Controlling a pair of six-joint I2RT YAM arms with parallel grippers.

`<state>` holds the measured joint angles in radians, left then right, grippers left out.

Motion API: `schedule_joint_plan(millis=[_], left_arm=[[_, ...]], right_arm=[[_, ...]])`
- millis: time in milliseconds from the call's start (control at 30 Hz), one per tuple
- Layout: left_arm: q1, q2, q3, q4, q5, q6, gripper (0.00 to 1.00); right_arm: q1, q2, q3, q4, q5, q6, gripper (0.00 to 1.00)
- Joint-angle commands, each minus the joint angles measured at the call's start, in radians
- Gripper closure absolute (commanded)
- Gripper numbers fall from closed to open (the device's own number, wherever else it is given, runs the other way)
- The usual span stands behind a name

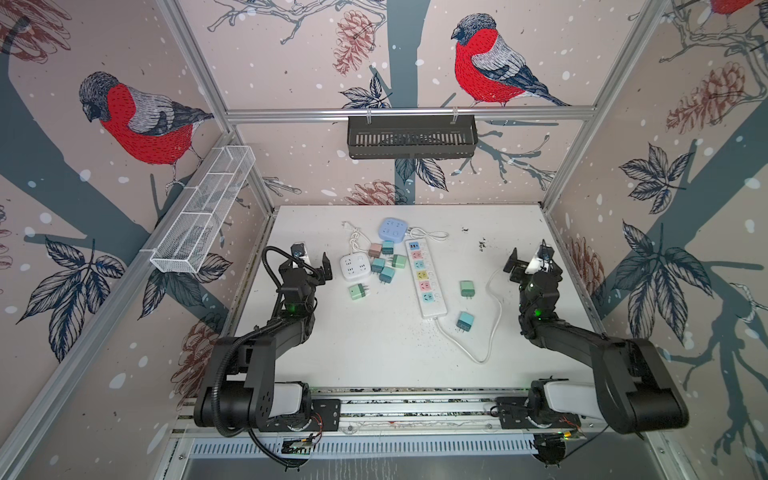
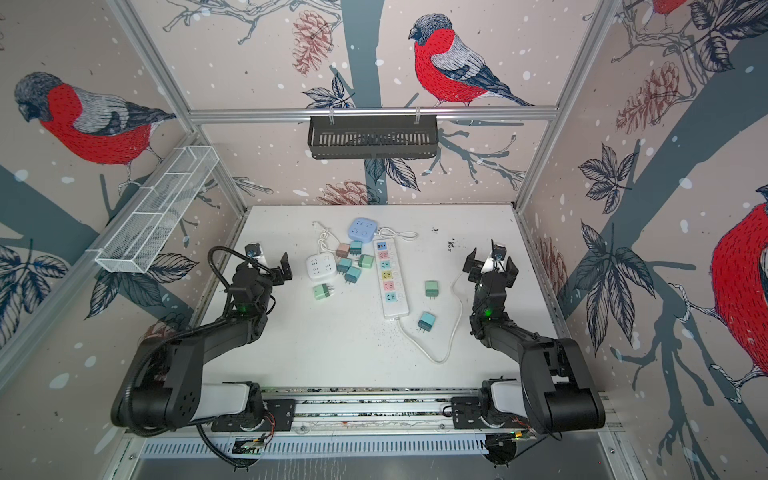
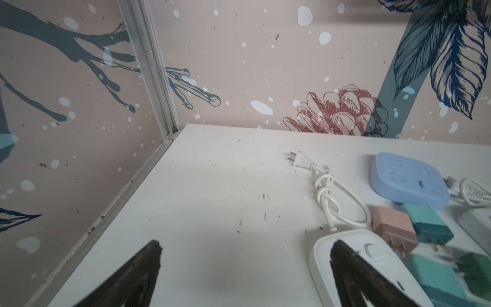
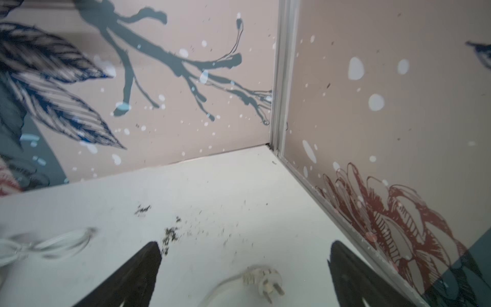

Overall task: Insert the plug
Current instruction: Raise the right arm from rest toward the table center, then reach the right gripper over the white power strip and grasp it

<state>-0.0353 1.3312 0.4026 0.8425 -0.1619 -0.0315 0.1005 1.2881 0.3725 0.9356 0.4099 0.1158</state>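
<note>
bird-printed walls (image 1: pixel 145 124) enclose a white table (image 1: pixel 374 353). both top views: one long power strip (image 1: pixel 426 278), one white socket cube (image 1: pixel 355 267), one blue socket cube (image 1: pixel 392 229) and eight small plugs (image 1: pixel 386 274) are counted, all lying loose on the table. five plugs are clustered between the white socket cube and the strip, one lies on the cube's near side, and two lie on the strip's right. left gripper (image 1: pixel 308 267) and right gripper (image 1: pixel 532 262) are raised over the table, jaws spread wide, nothing being grasped. left wrist view: the spread fingers (image 3: pixel 138 273) are shown empty; one overlaps the white socket cube in the picture; four small plugs and one corded plug (image 3: pixel 300 160) are seen beyond. right wrist view: a second, blurred corded plug (image 4: pixel 263 281) is seen on the table between the released fingers (image 4: pixel 353 273), untouched.
</note>
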Motion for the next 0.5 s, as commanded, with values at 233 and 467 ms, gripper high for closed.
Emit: schedule_joint_plan(millis=[233,467], left_arm=[[0.0,-0.3,0.064,-0.456,0.005,-0.266,0.01],[0.012,-0.477,0.165,-0.855,-0.023,-0.499,0.01]], right_arm=[[-0.017,-0.083,0.381,-0.932,-0.018,0.422,0.0],[0.168,-0.362,0.247,-0.873,-0.164,0.477,0.0]])
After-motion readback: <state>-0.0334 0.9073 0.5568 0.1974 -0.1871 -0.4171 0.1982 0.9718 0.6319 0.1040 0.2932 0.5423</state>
